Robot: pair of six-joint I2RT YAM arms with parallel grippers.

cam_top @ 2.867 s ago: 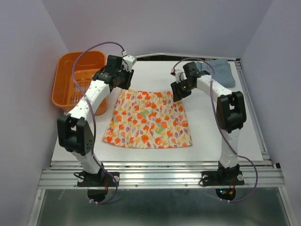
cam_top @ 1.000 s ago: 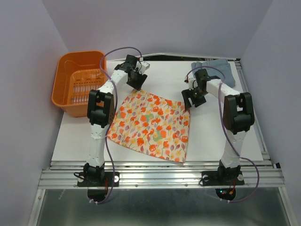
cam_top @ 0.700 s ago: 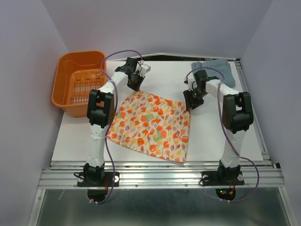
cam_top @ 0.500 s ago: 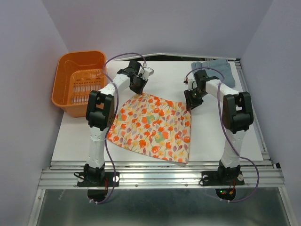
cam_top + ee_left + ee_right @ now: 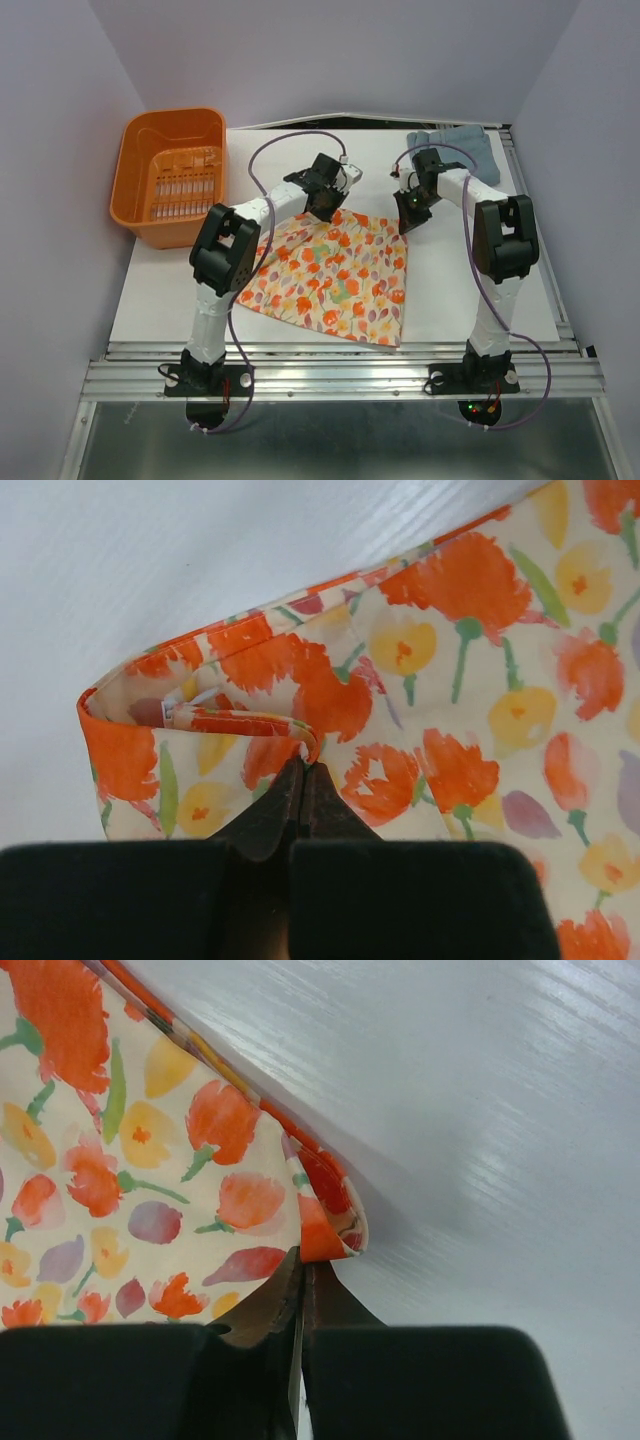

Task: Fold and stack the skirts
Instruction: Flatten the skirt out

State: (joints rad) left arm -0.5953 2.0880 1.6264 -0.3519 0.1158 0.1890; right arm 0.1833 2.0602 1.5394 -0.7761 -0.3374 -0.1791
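Note:
A floral skirt [image 5: 335, 275] with orange, yellow and purple flowers lies spread on the white table. My left gripper [image 5: 327, 203] is shut on its far left corner, and the cloth [image 5: 300, 695] there is lifted and folded over at the fingertips. At the far right corner my right gripper [image 5: 410, 208] is shut on the hem, with a small curl of fabric [image 5: 325, 1215] pinched at its tips. A folded blue-grey skirt [image 5: 462, 150] rests at the table's back right.
An orange plastic basket [image 5: 165, 175] stands at the back left on the table. Purple walls close in both sides. The metal rail [image 5: 340, 375] with the arm bases runs along the near edge.
Both grippers closed on the skirt's far corners. The left gripper moved right along the far edge, pulling its corner inward and lifting it. The right gripper stayed near its corner.

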